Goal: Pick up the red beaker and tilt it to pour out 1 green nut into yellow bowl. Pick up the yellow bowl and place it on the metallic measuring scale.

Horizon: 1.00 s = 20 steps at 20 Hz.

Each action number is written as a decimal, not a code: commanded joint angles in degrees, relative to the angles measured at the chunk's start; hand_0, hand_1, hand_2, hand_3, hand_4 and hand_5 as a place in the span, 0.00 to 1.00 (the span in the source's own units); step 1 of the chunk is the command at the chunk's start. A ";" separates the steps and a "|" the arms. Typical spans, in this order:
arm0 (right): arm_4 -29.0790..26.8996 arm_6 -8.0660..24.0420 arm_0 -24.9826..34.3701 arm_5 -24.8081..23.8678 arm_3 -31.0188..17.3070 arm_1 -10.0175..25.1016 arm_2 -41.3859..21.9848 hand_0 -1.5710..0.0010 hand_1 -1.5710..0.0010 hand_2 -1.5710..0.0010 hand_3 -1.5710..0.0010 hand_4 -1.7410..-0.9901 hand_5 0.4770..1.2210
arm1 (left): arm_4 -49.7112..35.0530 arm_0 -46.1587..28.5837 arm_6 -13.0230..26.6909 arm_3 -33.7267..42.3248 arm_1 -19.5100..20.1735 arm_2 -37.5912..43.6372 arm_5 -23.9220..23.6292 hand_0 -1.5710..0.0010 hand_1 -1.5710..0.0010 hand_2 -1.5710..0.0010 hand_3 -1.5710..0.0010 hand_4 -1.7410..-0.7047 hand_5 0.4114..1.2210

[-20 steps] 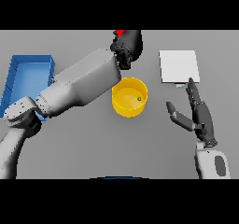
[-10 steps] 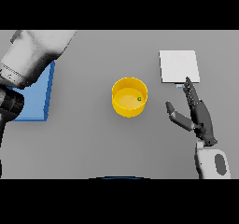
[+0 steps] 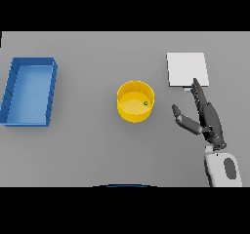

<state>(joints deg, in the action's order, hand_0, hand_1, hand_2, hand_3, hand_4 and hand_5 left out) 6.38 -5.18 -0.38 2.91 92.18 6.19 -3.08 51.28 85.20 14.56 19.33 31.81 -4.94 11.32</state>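
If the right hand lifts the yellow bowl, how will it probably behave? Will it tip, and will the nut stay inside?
The yellow bowl looks rigid, with upright walls, so it should probably keep its shape. It is wide and low, so tipping seems unlikely. The small green nut lies loose near the right wall and may slide if tilted. The right hand is open beside it.

Bare table (image 3: 88, 145) lies between the right hand (image 3: 207, 118) and the bowl (image 3: 135, 101) at its 9 o'clock; the scale (image 3: 187, 69) sits at 12.
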 commanded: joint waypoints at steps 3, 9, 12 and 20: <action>-0.69 0.74 0.09 0.38 -0.17 -0.57 -0.19 1.00 1.00 1.00 1.00 0.62 0.24 | -3.34 -6.40 4.10 2.19 1.00 2.88 -3.06 0.00 0.00 0.00 0.08 0.01 1.00; 0.20 -0.91 -0.54 0.33 -0.13 -0.12 -0.55 1.00 1.00 1.00 1.00 0.58 0.27 | -12.48 -21.74 12.28 9.38 -0.55 9.27 -6.73 0.00 0.00 0.00 0.10 0.00 1.00; 0.58 -0.82 -0.19 0.22 -1.13 -0.10 -0.57 1.00 1.00 1.00 1.00 0.58 0.29 | -16.07 -28.81 15.61 15.32 -1.35 11.64 -8.37 0.00 0.00 0.00 0.05 0.00 1.00; 1.47 -1.43 -0.10 0.15 -1.05 0.39 -0.88 1.00 1.00 1.00 1.00 0.55 0.33 | -17.94 -44.18 20.38 34.09 -3.62 12.84 -9.48 0.00 0.00 0.00 0.15 0.00 1.00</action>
<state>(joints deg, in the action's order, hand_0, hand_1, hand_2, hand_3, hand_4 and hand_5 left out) 7.85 -6.72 -0.48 3.08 91.13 6.56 -3.97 33.30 40.99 34.93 53.39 28.17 7.90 1.98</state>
